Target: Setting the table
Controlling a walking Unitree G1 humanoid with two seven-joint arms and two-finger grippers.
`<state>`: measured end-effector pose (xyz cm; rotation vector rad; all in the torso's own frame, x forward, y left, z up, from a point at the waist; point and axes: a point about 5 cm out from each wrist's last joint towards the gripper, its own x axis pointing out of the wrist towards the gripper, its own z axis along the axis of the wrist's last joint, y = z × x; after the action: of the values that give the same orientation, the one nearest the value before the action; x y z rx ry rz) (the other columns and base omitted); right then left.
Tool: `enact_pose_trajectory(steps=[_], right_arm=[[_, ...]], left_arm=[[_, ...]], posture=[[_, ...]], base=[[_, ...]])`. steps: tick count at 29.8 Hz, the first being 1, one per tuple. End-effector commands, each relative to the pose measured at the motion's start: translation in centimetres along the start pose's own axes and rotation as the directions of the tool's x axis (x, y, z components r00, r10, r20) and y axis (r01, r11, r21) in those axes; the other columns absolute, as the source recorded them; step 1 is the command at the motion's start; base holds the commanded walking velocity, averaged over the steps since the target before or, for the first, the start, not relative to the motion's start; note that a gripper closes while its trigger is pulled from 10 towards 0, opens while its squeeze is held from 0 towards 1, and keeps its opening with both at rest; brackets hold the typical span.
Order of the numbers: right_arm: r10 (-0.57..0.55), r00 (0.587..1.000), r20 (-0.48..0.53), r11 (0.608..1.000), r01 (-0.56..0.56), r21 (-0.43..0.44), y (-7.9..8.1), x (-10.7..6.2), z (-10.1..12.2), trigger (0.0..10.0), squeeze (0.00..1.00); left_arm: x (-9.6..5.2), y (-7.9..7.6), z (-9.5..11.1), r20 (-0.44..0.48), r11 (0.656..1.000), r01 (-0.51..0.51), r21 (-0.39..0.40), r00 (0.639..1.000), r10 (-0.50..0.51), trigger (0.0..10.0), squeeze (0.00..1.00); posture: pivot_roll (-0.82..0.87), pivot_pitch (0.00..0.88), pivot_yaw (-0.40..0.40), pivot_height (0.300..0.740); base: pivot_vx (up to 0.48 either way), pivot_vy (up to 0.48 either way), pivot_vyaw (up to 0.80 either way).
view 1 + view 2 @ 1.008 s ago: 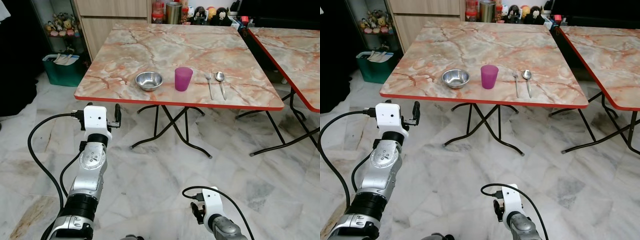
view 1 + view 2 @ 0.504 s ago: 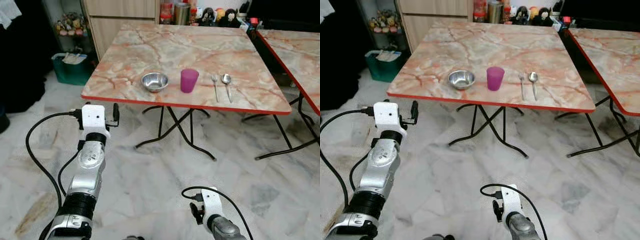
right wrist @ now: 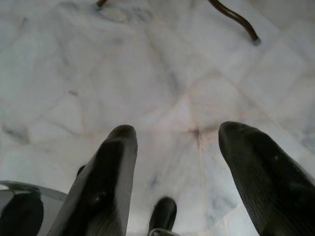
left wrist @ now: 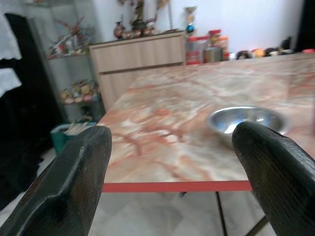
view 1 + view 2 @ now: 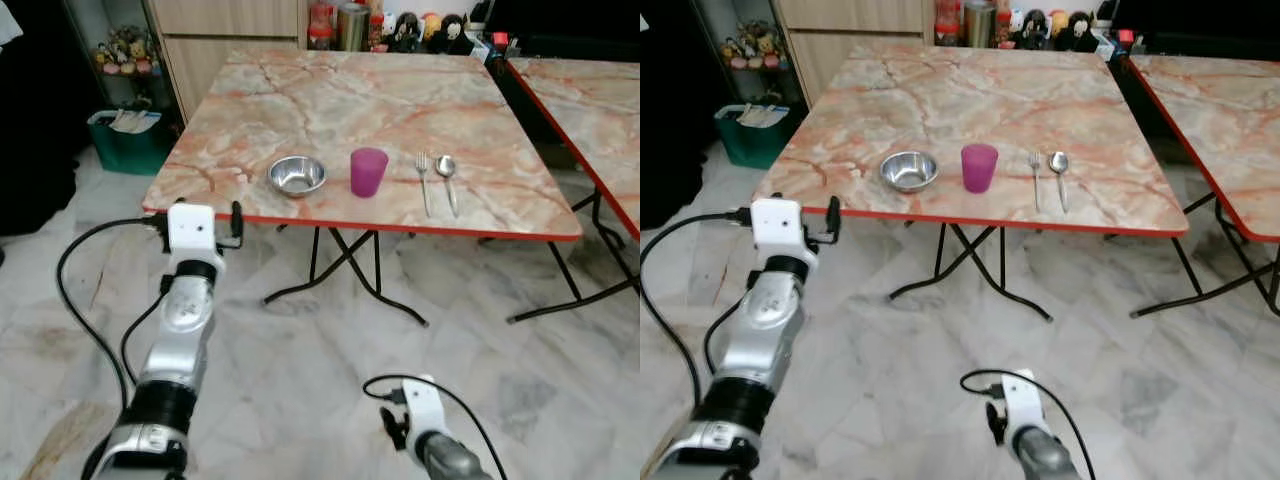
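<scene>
The right pincer (image 3: 170, 162) hangs low over the marble floor (image 3: 162, 73), fingers spread, gripping nothing. The left pincer (image 4: 172, 162), also released and empty, is raised just short of the desk (image 5: 300, 95) edge. Beyond it stand the steel bowl (image 5: 297, 175), purple cup (image 5: 368, 171), fork (image 5: 423, 180) and spoon (image 5: 447, 180).

Green bin (image 5: 126, 140) beside wooden cabinet (image 5: 222, 35); figurines (image 5: 418, 27) behind; marble floor (image 5: 300, 350).

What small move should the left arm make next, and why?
Probably reach the left gripper forward over the table edge toward the steel bowl. Its fingers are open and empty at the near left edge, above the tabletop, and the bowl is the closest item.
</scene>
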<state>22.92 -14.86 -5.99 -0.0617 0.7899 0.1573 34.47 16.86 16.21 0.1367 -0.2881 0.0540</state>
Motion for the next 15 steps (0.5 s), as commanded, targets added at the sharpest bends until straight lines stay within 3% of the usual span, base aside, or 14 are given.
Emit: enact_pose_trajectory(steps=[1,15], right_arm=[[0.005,1.000,-0.012,1.000,-0.005,0.017,0.31,-0.07,-0.47,10.0,0.00],[0.009,1.000,-0.016,1.000,-0.008,0.023,0.43,-0.06,-0.53,10.0,0.00]], left_arm=[[0.19,0.00,0.31,0.005,1.000,0.000,-0.008,1.000,0.000,10.0,0.00],[0.29,-0.02,0.46,0.008,1.000,0.012,-0.003,1.000,-0.012,10.0,0.00]], posture=[[0.15,0.067,-0.019,0.715],[0.15,0.066,-0.014,0.715]], base=[[0.289,0.000,0.00],[0.290,0.000,0.00]])
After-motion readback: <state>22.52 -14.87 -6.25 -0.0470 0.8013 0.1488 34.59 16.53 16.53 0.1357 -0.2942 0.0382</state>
